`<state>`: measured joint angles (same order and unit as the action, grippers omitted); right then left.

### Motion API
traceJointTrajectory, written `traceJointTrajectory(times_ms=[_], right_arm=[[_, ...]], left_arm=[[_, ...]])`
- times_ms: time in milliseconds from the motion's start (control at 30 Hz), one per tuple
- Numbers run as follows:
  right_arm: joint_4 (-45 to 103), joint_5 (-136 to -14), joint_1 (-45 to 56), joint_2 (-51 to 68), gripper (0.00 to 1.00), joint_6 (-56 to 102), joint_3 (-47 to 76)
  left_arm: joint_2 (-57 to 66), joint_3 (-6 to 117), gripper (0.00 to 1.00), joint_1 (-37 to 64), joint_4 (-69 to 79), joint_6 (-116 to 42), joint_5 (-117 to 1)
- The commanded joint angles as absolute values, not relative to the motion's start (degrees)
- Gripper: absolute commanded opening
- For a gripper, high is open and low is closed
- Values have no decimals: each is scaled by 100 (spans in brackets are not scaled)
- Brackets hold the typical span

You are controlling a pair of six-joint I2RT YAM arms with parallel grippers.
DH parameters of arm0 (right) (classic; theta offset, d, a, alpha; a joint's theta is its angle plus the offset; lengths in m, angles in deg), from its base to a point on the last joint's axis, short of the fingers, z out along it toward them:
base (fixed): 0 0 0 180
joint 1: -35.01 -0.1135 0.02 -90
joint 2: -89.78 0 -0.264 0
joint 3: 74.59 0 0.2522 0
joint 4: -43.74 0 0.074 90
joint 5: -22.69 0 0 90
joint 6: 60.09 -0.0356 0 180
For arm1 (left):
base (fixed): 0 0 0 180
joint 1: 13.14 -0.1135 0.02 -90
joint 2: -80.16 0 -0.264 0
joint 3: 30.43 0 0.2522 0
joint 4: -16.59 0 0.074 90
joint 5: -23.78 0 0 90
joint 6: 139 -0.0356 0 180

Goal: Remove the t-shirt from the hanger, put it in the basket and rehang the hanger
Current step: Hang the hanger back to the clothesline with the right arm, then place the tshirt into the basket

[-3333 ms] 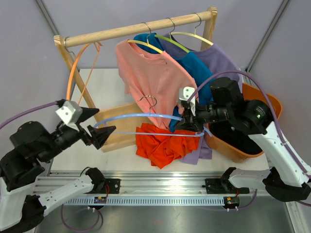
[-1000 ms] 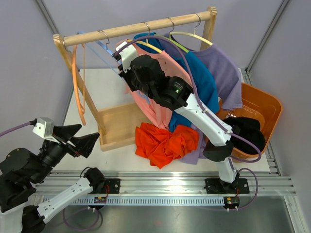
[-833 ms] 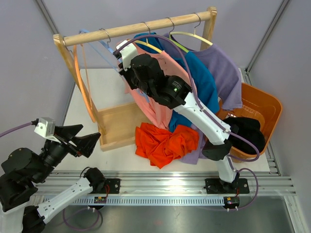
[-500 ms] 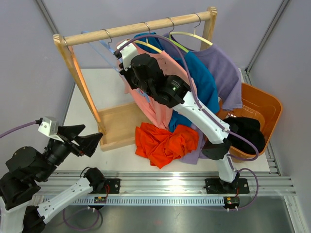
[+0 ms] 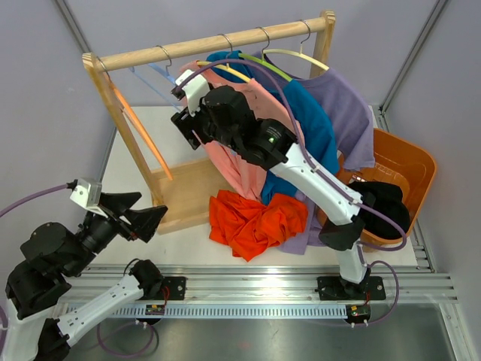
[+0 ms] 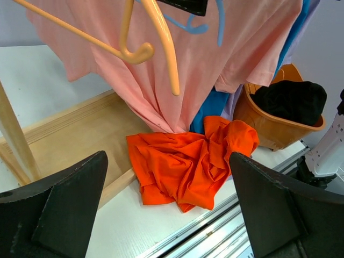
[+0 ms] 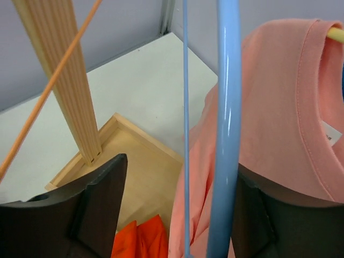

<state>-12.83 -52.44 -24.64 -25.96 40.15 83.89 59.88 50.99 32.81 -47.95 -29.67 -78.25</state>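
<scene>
Right hand (image 7: 180, 180) spread apart around the blue hanger (image 7: 226, 107) — seemingly not gripping it — left hand (image 6: 167, 161) gapes wide.

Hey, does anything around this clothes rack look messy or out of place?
Yes. An orange t-shirt lies crumpled on the table by the wooden base, not in the orange basket. The empty orange hanger at the left end of the rail hangs sharply slanted.

Orange t-shirt (image 5: 255, 218) crumpled on table (image 5: 150, 128). Blue hanger (image 7: 226, 118) bare, hooked on wooden rail (image 5: 195, 47).
</scene>
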Motion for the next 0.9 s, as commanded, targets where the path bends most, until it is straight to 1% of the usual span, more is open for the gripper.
traceJointTrajectory(times_ms=[0, 33, 67, 167, 200, 267, 333, 367, 400, 433, 467, 533, 567, 600, 633, 667, 767, 867], right_arm=[[-1010, -5797, -2484, -1623, 76, 4475, 8078], [-1071, -5965, -2466, -1473, 80, 4720, 7980], [-1272, -6158, -2431, -1228, 87, 4835, 7892], [-1851, -7009, -2265, -754, 97, 5275, 7646], [-2019, -7482, -2142, -629, 98, 5398, 7463], [-2449, -7828, -2027, -270, 100, 5776, 7112], [-2784, -8609, -1686, -40, 99, 5986, 6917], [-3177, -8943, -1527, 161, 99, 6092, 6742], [-3381, -9555, -1404, 267, 99, 6224, 6636], [-3575, -9874, -1168, 390, 99, 6608, 6478], [-4090, -10165, -1096, 661, 100, 6951, 6311], [-4480, -10632, -1008, 996, 100, 7854, 5504], [-4787, -10790, -929, 1372, 100, 8173, 4761], [-4859, -11053, -911, 1585, 99, 8716, 4345], [-4790, -11134, -902, 2022, 100, 8956, 3888], [-4694, -11204, -902, 2235, 99, 9202, 3031], [-4011, -11301, -911, 2736, 100, 9661, 1736], [-3166, -11039, -911, 2589, 99, 9583, 1144]], left_arm=[[5749, 5022, 99, 3265, -4419, -3054, -7396], [5722, 4969, 99, 3265, -4428, -3098, -7326], [5704, 4856, 99, 3265, -4454, -3133, -7195], [5660, 4601, 99, 3265, -4489, -3204, -6974], [5660, 4417, 99, 3265, -4446, -3195, -6930], [5686, 4258, 99, 3265, -4306, -3134, -6825], [5678, 4082, 99, 3265, -4217, -3073, -6763], [5669, 4046, 99, 3265, -4138, -3011, -6745], [5660, 4020, 99, 3265, -4112, -2985, -6728], [5643, 3968, 99, 3265, -4076, -2958, -6710], [5625, 3932, 99, 3265, -4015, -2915, -6701], [5599, 3792, 99, 3265, -3936, -2879, -6675], [5572, 3722, 99, 3265, -3883, -2853, -6657], [5572, 3651, 99, 3265, -3848, -2844, -6649], [5563, 3477, 99, 3265, -3804, -2818, -6648], [5563, 3388, 99, 3265, -3691, -2739, -6501], [5563, 3046, 99, 3274, -3436, -2572, -6411], [5554, 2904, 99, 3265, -3329, -2423, -6420]])
